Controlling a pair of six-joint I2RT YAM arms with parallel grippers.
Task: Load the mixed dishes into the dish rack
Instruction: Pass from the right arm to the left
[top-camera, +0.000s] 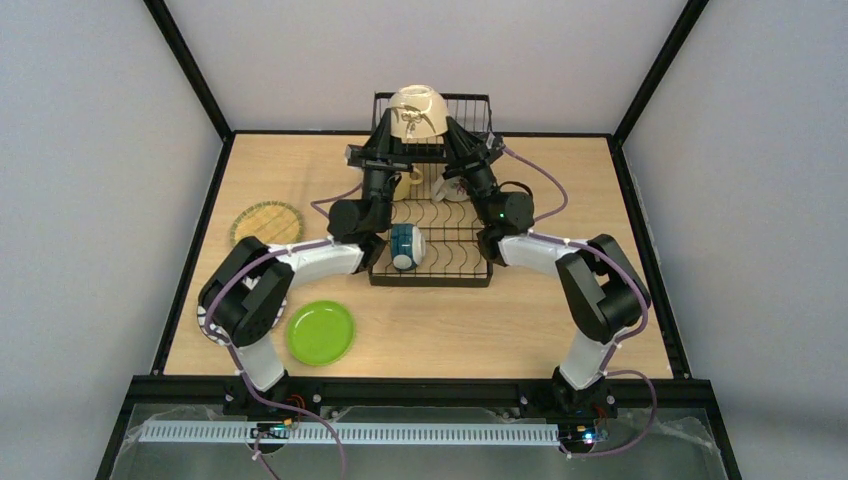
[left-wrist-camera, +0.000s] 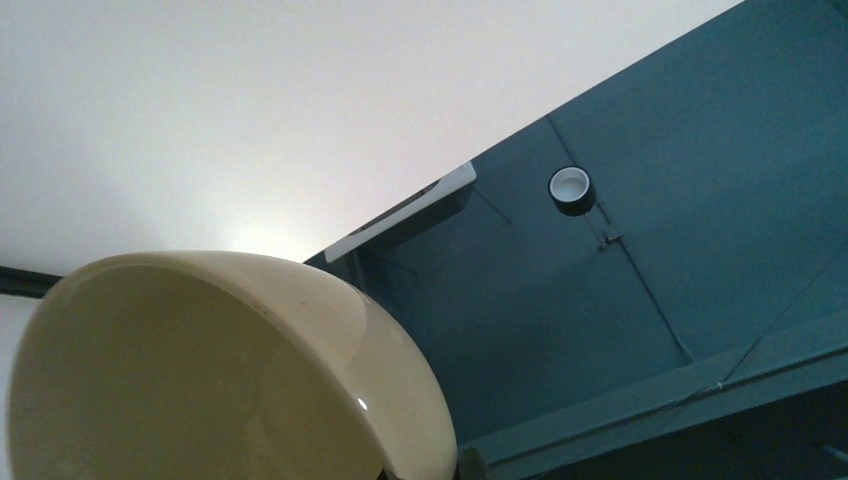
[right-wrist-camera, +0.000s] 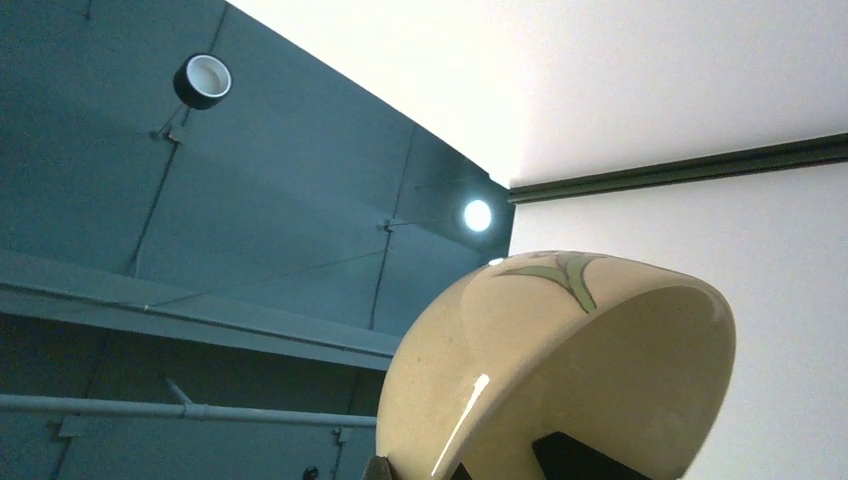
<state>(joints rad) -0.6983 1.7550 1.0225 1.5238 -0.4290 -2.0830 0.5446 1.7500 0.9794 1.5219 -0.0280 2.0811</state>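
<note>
A cream bowl (top-camera: 417, 110) with a green leaf pattern is held high above the far end of the black dish rack (top-camera: 440, 272). My left gripper (top-camera: 403, 130) and right gripper (top-camera: 441, 130) both clamp its rim from below. In the left wrist view the bowl (left-wrist-camera: 230, 370) fills the lower left. In the right wrist view the bowl (right-wrist-camera: 560, 350) has one finger inside and one outside. A blue bowl (top-camera: 405, 246) lies in the rack's near left slots. A pale yellow mug (top-camera: 411, 178) sits partly hidden between the arms.
A lime green plate (top-camera: 320, 331) lies near the front left. A tan woven plate (top-camera: 267, 222) lies at the left. A white plate edge (top-camera: 203, 320) peeks from under the left arm. A small white item (top-camera: 456, 189) sits in the rack. Black frame posts border the table.
</note>
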